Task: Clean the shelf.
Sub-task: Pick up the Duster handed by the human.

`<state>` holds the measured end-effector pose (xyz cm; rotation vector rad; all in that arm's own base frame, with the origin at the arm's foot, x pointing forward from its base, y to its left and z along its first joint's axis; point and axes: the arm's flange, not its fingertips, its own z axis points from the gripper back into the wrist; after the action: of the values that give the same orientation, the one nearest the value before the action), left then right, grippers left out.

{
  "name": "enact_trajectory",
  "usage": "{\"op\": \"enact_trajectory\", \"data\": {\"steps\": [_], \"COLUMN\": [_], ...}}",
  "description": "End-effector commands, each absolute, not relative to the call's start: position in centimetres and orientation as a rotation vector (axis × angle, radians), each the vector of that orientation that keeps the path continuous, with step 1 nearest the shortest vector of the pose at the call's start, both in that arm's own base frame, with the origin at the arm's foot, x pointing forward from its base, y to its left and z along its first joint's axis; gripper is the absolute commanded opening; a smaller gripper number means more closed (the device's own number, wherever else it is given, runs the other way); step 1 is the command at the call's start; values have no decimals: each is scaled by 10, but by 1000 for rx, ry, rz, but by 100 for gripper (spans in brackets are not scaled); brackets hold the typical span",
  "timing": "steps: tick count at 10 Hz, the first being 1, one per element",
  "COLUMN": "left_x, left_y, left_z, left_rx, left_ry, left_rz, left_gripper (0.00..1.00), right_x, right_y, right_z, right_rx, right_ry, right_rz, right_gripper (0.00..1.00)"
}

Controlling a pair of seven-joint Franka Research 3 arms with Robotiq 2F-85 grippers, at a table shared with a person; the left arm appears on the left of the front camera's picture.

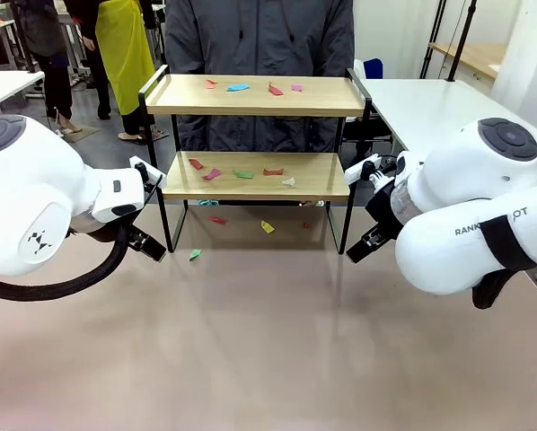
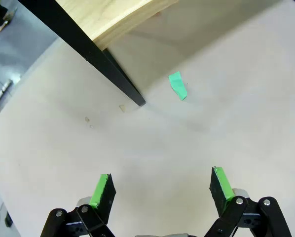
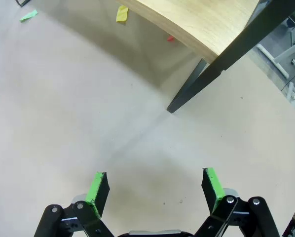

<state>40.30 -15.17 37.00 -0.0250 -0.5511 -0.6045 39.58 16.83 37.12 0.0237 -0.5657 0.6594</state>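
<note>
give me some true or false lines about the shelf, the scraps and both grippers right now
1. The left gripper and right gripper are both open and empty. True.
2. The top board of the shelf is bare. False: coloured paper scraps lie on it.
3. A green scrap lies on the table near a shelf leg. True.
4. The shelf lies tipped on its side. False: it stands upright on its legs.
</note>
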Motion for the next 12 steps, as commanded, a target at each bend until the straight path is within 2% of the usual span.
{"op": "enact_trajectory", "data": {"steps": [1,3,5,9,11,12], "left_x": [402,406,418,451,453,434], "left_y": [-141,-114,-82,-2,16,6], "left_z": [393,442,473,466,458,474], "left_rx": [-80,-181,-241,-472,-624,-434], "left_ry": [-579,-618,-595,-680,-803,-715], "left_rz": [-614,-651,-752,-954,-1046,-936], "left_gripper": [100,100,100,100,100,100], "right_x": [404,427,442,466,465,447], "right_y": [163,132,90,-7,-21,-10], "right_z": [392,443,469,452,439,459], "right_rx": [42,95,187,392,416,341], "right_ry": [-599,-672,-709,-820,-864,-813], "right_rz": [654,593,560,658,680,620], "right_gripper": [100,100,100,100,100,100]}}
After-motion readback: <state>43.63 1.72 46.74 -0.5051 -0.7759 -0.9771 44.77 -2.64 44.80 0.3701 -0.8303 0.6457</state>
